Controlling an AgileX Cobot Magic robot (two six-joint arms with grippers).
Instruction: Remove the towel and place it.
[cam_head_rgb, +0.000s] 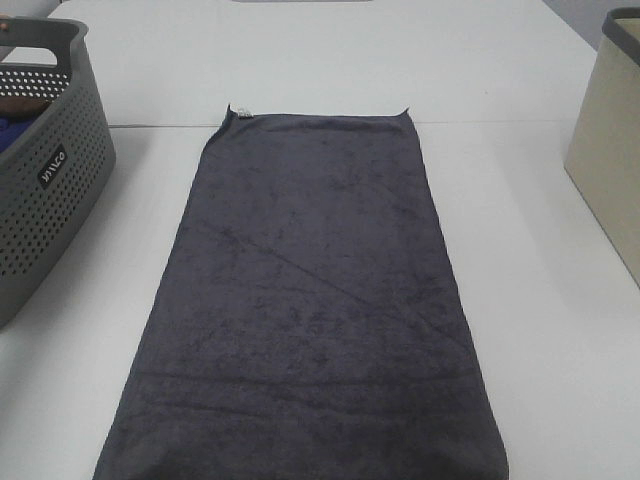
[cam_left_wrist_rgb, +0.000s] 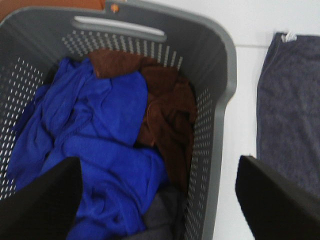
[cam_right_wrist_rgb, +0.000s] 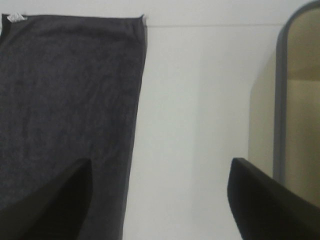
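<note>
The dark charcoal towel (cam_head_rgb: 300, 300) lies spread flat on the white table, running from mid-table to the near edge, with a small white tag (cam_head_rgb: 243, 111) at its far left corner. Neither arm shows in the exterior high view. My left gripper (cam_left_wrist_rgb: 157, 200) hangs open and empty over the grey perforated basket (cam_left_wrist_rgb: 225, 65), and the towel (cam_left_wrist_rgb: 290, 110) lies beside that basket. The right gripper (cam_right_wrist_rgb: 160, 200) is open too, holding nothing, above bare table between the towel's edge (cam_right_wrist_rgb: 65, 100) and the beige bin (cam_right_wrist_rgb: 300, 100).
The grey basket (cam_head_rgb: 50, 200) stands at the left edge of the table and holds a blue cloth (cam_left_wrist_rgb: 90, 140) and a brown cloth (cam_left_wrist_rgb: 165, 110). A beige bin (cam_head_rgb: 605, 150) stands at the right edge. White tabletop (cam_head_rgb: 530, 300) shows on both sides of the towel.
</note>
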